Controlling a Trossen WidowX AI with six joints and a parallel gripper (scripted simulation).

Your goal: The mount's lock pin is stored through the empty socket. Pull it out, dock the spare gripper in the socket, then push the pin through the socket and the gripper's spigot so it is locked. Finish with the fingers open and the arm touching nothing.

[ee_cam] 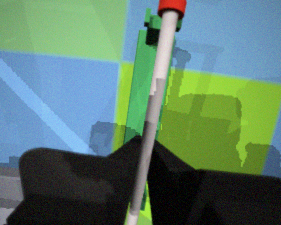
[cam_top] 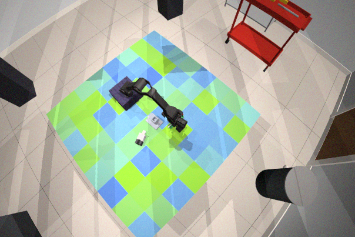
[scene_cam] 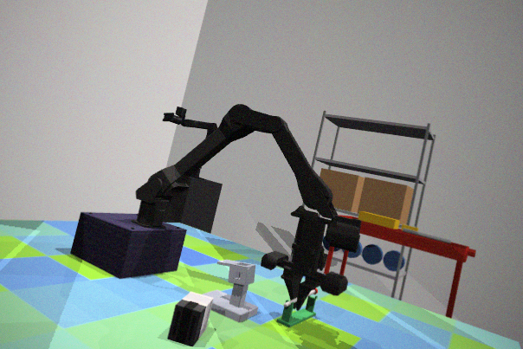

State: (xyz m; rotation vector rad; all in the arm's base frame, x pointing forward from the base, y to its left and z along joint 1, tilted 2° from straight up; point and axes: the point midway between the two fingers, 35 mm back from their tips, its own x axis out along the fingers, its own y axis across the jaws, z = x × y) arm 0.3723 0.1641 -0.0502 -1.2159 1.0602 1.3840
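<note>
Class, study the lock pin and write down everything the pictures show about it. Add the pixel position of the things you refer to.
The lock pin [scene_cam: 295,300] [ee_cam: 162,61] is a slim, straight, pale rod with a smooth, plain-looking shaft and a red cap at one end. It is out of the mount's socket, lying roughly level above the green stand's base, along its length, close to the two uprights. The gripper's fingers pinch its shaft; whether it touches the uprights is unclear.
</note>
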